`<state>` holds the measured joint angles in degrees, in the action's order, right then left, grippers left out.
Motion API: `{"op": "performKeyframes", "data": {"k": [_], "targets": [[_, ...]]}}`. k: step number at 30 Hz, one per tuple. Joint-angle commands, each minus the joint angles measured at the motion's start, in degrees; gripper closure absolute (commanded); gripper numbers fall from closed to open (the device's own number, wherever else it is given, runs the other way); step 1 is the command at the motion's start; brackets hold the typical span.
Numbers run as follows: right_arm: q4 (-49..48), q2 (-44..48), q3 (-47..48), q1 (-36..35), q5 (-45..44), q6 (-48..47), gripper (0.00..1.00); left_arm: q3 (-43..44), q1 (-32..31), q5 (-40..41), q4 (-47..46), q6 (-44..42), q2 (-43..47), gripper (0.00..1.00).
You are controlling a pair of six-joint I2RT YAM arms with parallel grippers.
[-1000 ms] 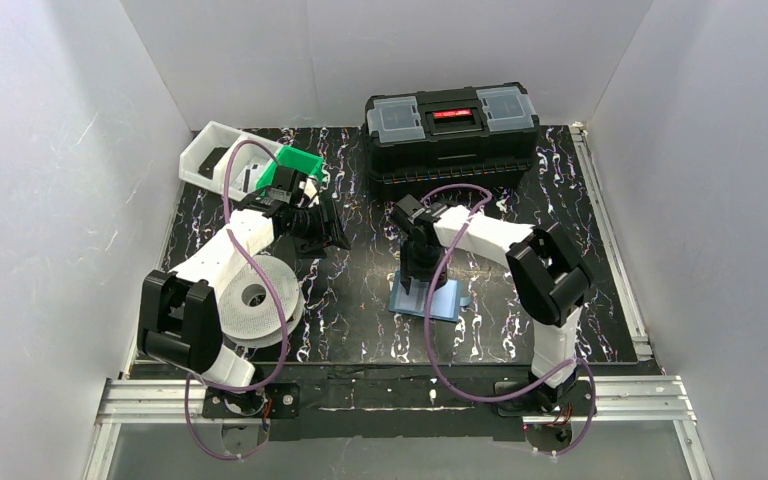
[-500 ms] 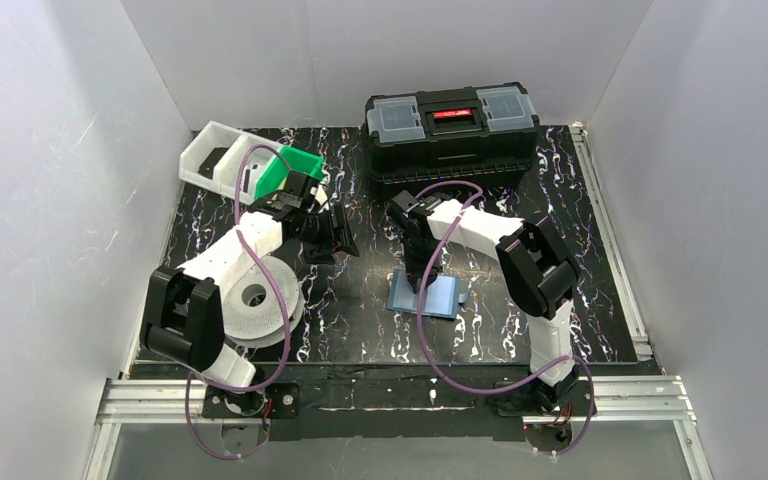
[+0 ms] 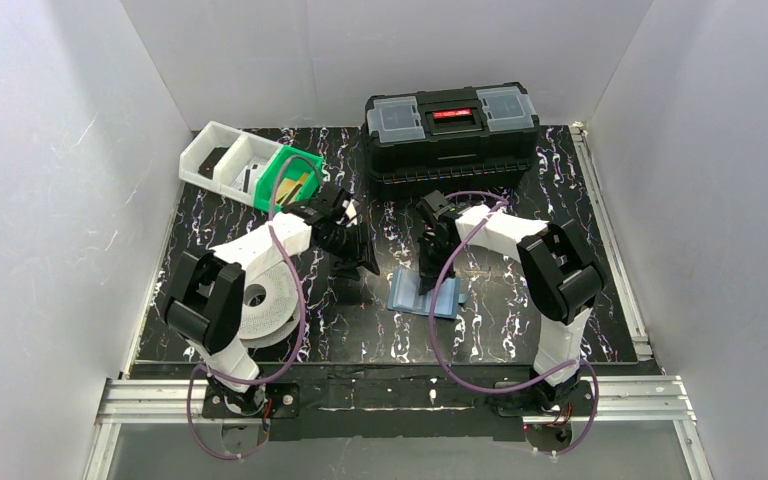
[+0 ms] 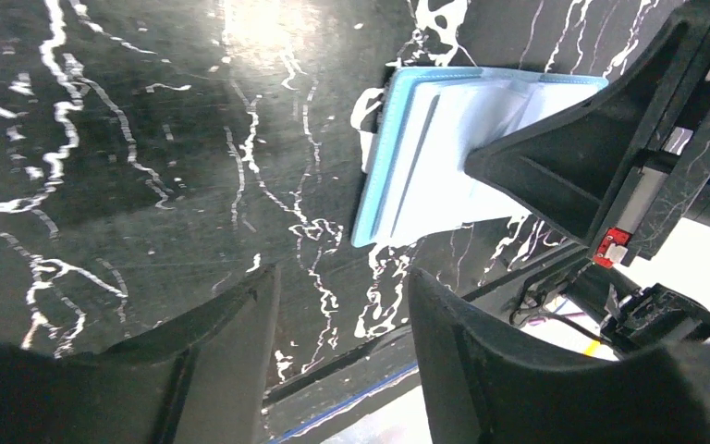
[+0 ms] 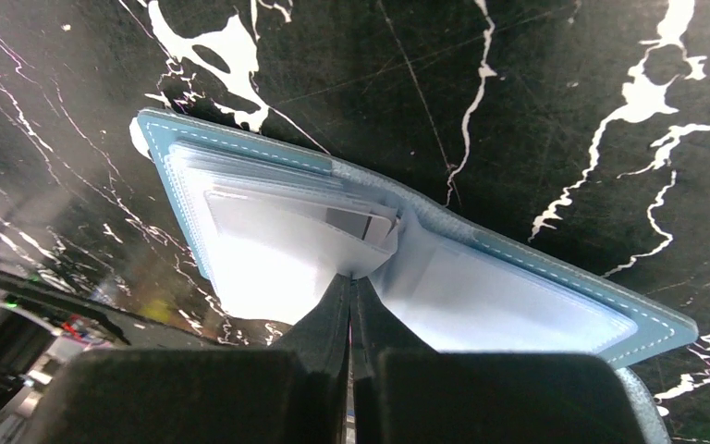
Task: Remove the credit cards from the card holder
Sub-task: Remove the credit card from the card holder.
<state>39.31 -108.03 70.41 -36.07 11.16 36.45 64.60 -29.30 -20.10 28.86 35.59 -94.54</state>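
A: Blue card holder [image 5: 518, 310] lies open on the bench [image 5: 536, 83], directly under the right hand [image 5: 351, 280]. Its fingers are together, pressing on the sleeves [image 5: 268, 250], probably to pin it.
B: And the left hand [image 4: 340, 282]? Fingers apart, just beside the holder. A credit card [image 5: 362, 222] corner shows ahead of the right fingertips.

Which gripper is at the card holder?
Right gripper, fingers shut, tips on the open blue card holder; the left gripper hangs open, apart from it.
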Motion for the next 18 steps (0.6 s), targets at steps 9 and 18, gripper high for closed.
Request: {"op": "performKeyframes", "data": {"k": [9,18], "targets": [[-5.5,-0.5,-7.2,2.6,4.5,-0.9,0.99,5.5,-6.4,-7.2,-3.9,3.1,-6.6,0.64],[-7.3,0.6,-8.5,3.3,5.7,-1.9,0.99,7.7,-8.4,-8.3,-5.2,3.3,-12.8,0.74]]}}
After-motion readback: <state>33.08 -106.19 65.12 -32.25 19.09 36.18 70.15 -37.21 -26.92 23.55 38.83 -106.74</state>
